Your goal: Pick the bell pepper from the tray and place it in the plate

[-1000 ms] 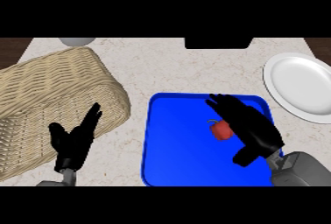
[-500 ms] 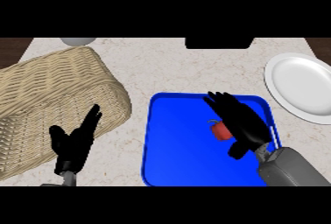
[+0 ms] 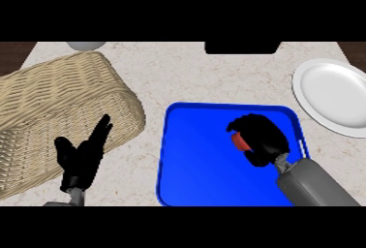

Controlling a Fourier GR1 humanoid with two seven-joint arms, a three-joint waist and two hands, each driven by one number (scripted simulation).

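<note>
The robot's right hand (image 3: 261,138) curls over the red bell pepper (image 3: 238,141) on the blue tray (image 3: 200,164), fingers wrapped round it so that only a sliver of red shows at the hand's left side. The pick looks to be at the grasp stage: the pepper sits on the tray, and the lift and carry to the white plate (image 3: 332,99), well apart at upper right, remain. The pepper's long axis and heading are hidden; the left hand (image 3: 82,157) rests open beside the wicker basket (image 3: 57,106).

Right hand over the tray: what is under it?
A red bell pepper shows at the left edge of the right hand, fingers curled round it, over the blue tray. Most of the pepper is covered.
</note>
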